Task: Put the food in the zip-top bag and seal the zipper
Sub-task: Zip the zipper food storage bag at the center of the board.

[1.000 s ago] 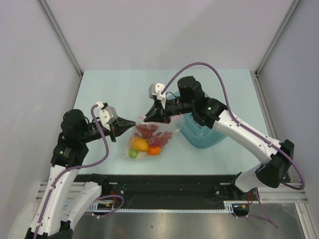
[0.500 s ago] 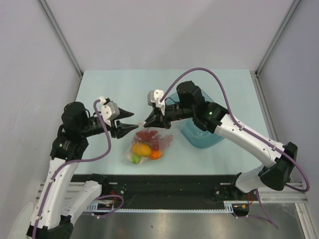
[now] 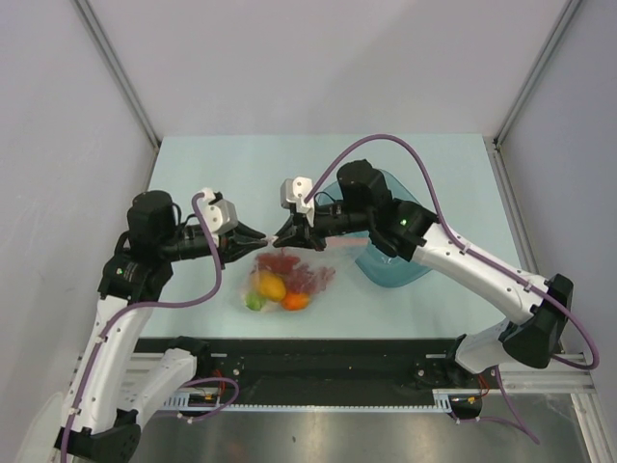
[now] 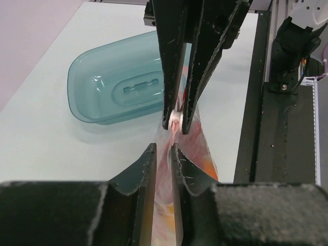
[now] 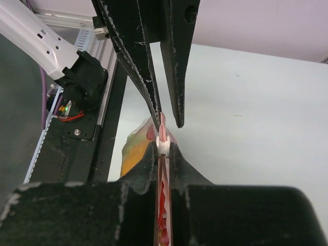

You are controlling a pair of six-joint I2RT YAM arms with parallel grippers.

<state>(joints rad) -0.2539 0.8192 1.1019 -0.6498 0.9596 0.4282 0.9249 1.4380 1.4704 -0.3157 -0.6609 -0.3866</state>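
- Several toy foods (image 3: 273,285) already lie inside the zip-top bag (image 3: 318,275), midway along the table's (image 3: 212,174) near edge.
- Left gripper (image 4: 163,152) has slid closer along the zipper (image 5: 162,123), jaws narrow (re-gripping, likely); right gripper (image 4: 176,124) pinches the slider (image 5: 164,147).
- Blue bowl (image 3: 390,260) sits beyond, rightward: only sealing remains.

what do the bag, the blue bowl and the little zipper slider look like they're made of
The zip-top bag looks like thin clear plastic film: the food shows through and it crumples. The bowl: rigid translucent blue plastic, glossy rim. The slider: small, white, opaque, probably hard plastic.
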